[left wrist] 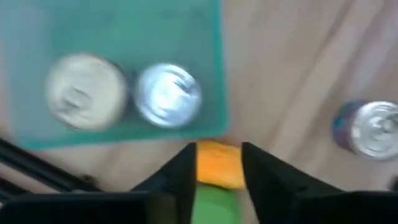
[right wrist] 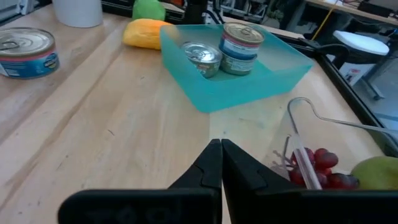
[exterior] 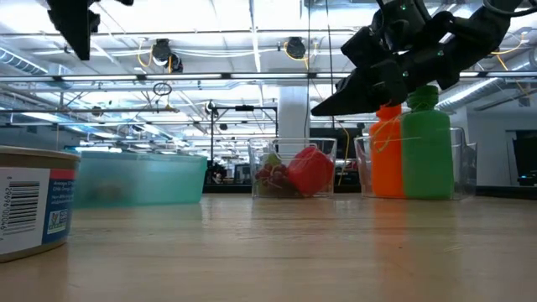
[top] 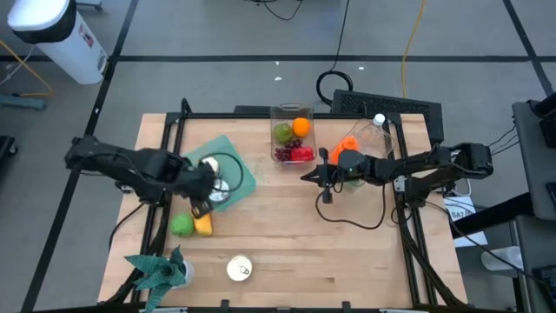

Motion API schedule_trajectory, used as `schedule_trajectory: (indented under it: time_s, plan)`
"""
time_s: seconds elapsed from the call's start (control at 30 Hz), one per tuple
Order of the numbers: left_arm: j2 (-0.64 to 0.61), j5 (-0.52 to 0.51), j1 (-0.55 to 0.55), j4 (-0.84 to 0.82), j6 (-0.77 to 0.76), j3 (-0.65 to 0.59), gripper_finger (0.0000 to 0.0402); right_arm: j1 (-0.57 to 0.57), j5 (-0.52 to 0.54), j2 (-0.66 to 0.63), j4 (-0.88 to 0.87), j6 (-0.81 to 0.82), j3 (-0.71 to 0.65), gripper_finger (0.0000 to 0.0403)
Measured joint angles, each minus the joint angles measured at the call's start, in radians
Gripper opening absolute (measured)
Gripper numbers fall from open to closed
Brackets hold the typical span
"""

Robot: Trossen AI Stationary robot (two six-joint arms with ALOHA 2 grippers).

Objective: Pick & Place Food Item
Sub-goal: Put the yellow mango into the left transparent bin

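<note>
A: Where is the left gripper (top: 201,209) sitting?

B: It is hovering over the near-left part of the table (top: 347,252), just past the corner of the teal tray (top: 244,178). In its wrist view its fingers (left wrist: 180,174) are standing apart, with a gap between them.

A: Is anything showing in that gap?

B: The yellow item (left wrist: 219,163) is lying there on the wood, with the green item (left wrist: 214,202) right behind it. The fingers are not clamping either one. From above, the yellow piece (top: 203,227) and the green one (top: 182,226) are lying side by side, touching, just outside the tray.

A: What is the tray holding?

B: Three cans (right wrist: 222,50), two stacked and one next to them.

A: And the right gripper (top: 323,177)?

B: It is hanging above the middle of the table, pointing toward the left side, fingers pressed together and gripping nothing. Just beside it, a clear bin (top: 292,137) at the far edge is holding a green fruit, an orange and red grapes.

A: Anything else lying about?

B: One more can (top: 239,269) is standing alone near the front edge, and a teal plant in a white pot is standing at the front-left corner
</note>
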Motion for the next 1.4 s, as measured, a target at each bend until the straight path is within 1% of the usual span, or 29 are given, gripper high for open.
schedule_trajectory:
  time_s: [0.1,0.2,0.37,0.47,0.57,0.63,0.7,0.8,0.9,0.97,1.03,1.1,1.27,1.4]
  plan:
    - [0.067,0.096,-0.024,0.002,-0.086,0.000,0.0188,-0.011,-0.028,0.000,0.001,0.000,0.000,0.0000]
    - [0.117,0.148,-0.055,-0.003,-0.223,0.000,0.0249,-0.017,-0.031,0.000,0.001,-0.003,0.000,0.0000]
    - [0.176,0.136,-0.118,-0.049,-0.476,0.000,0.0337,-0.022,-0.032,0.000,0.013,-0.007,0.000,0.0000]
    - [0.217,0.149,-0.147,-0.073,-0.579,-0.002,0.0366,-0.022,-0.033,0.000,0.022,-0.033,0.000,0.0000]
    - [0.244,0.163,-0.175,-0.061,-0.678,-0.001,0.0375,-0.022,-0.033,0.000,0.024,-0.049,0.000,0.0000]
    - [0.273,0.186,-0.178,-0.069,-0.731,-0.002,0.0374,-0.022,-0.037,0.000,0.025,-0.056,0.000,0.0000]
    - [0.305,0.188,-0.184,-0.068,-0.769,-0.002,0.0368,-0.023,-0.054,0.000,0.025,-0.057,0.000,0.0000]
    - [0.353,0.179,-0.185,-0.051,-0.781,-0.006,0.0362,-0.024,-0.055,0.000,0.038,-0.057,0.000,0.0000]
    - [0.387,0.175,-0.170,-0.002,-0.781,-0.028,0.0365,-0.024,-0.055,0.000,0.051,-0.057,0.000,0.0000]
    - [0.403,0.188,-0.161,0.030,-0.782,-0.057,0.0370,-0.024,-0.055,0.000,0.055,-0.057,0.000,0.0000]
    - [0.411,0.240,-0.152,0.049,-0.784,-0.099,0.0373,-0.024,-0.055,0.000,0.055,-0.057,0.000,0.0000]
    - [0.412,0.266,-0.150,0.076,-0.806,-0.150,0.0374,-0.024,-0.055,0.000,0.054,-0.055,0.000,0.0000]
    - [0.402,0.261,-0.150,0.187,-0.875,-0.263,0.0374,-0.024,-0.055,0.000,0.051,-0.051,0.000,0.0000]
    - [0.402,0.269,-0.150,0.293,-0.878,-0.323,0.0374,-0.024,-0.055,0.000,0.055,-0.051,0.000,0.0000]
